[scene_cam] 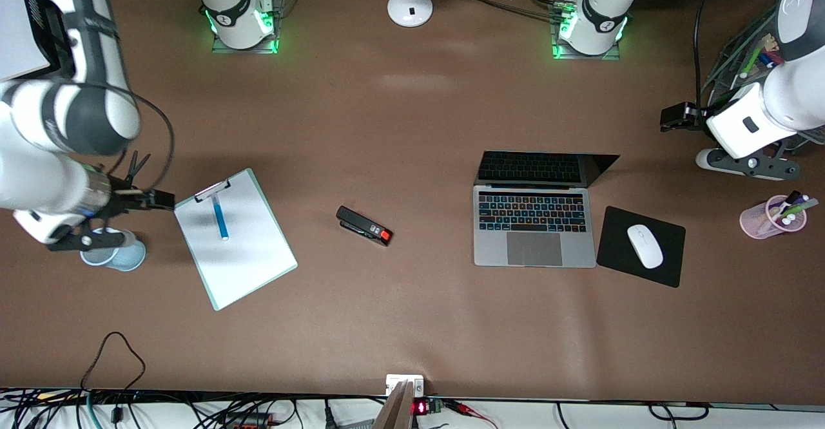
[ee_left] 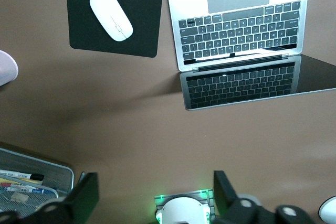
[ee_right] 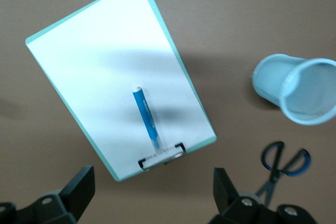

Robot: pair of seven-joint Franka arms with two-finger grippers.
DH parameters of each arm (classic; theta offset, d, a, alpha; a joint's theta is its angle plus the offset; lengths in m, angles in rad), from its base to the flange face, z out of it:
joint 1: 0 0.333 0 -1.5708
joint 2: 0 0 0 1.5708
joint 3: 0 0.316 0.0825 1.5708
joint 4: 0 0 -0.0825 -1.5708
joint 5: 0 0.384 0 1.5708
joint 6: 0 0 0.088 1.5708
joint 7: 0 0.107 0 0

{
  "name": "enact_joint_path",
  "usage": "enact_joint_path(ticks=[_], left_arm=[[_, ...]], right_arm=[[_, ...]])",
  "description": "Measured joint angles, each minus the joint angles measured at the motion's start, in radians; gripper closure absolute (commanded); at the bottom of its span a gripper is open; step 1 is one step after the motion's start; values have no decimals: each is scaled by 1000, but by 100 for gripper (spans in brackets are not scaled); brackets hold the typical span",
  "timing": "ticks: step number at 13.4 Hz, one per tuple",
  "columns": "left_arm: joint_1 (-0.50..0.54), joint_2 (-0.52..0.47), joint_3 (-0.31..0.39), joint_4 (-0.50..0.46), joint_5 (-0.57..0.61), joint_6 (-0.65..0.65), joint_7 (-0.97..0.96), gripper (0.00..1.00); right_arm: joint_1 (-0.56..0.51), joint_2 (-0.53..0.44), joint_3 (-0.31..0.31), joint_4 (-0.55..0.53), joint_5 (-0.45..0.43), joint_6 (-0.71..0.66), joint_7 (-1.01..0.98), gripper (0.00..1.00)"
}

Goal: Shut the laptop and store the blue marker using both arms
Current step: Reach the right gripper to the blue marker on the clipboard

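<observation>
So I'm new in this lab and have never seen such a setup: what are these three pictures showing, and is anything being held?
Two white robot arms stand at a brown table. The wide picture looks down from a high camera facing them; the other two come from cameras on each arm's wrist.

The left gripper hangs open above bare table near the open laptop, which has a black mouse pad and white mouse beside it. The right gripper, also open, is over a clipboard with the blue marker lying on it; a light blue mesh cup and scissors sit close by. A stapler lies mid-table, a pink cup of markers at the left arm's end.

Nothing is held.
</observation>
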Motion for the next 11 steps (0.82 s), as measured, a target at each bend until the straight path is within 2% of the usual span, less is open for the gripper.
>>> enact_joint_path(ticks=[2, 3, 8, 11], left_arm=[[0, 1, -2, 0, 0, -3, 0, 79], [0, 2, -2, 0, 0, -3, 0, 87], [1, 11, -1, 0, -4, -3, 0, 94], [7, 11, -1, -11, -83, -11, -22, 98]], right_arm=[[23, 50, 1, 0, 0, 48, 0, 0], [35, 69, 1, 0, 0, 68, 1, 0], [65, 140, 0, -2, 0, 142, -5, 0], [59, 176, -2, -10, 0, 168, -29, 0]])
